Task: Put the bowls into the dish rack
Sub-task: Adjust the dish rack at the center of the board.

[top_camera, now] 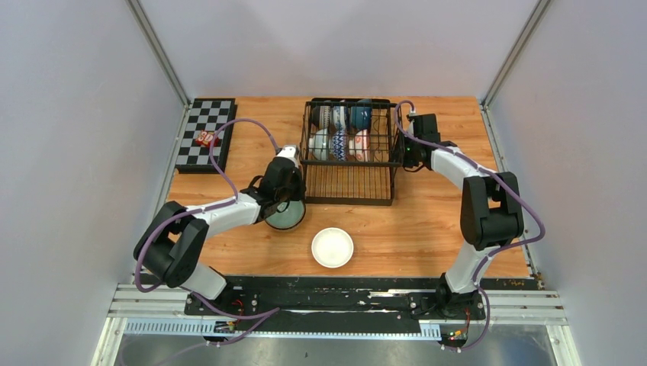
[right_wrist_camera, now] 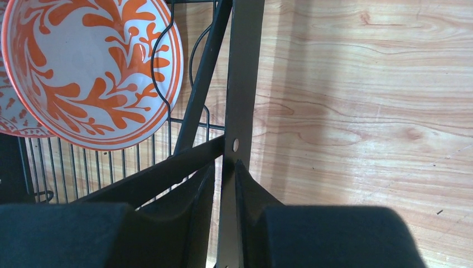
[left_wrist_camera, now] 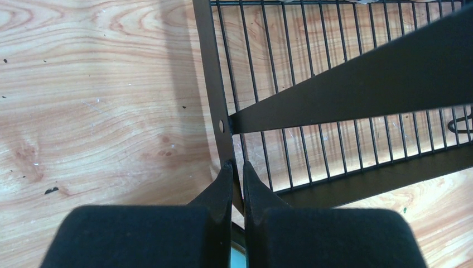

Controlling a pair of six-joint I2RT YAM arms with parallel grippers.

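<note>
Beside dish rack (top_camera: 349,200) corner: left gripper (left_wrist_camera: 237,167) pinched shut on black rack frame; may slip.
Right gripper (right_wrist_camera: 226,167): straddles rack bar (right_wrist_camera: 245,84), hold unclear; could tug rack.

Table (top_camera: 427,229) under rack (top_camera: 349,183), bowl (top_camera: 333,248), checkerboard (top_camera: 204,133)

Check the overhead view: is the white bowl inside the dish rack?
No, the white bowl sits on the table in front of the dish rack, clear of its wires.
</note>
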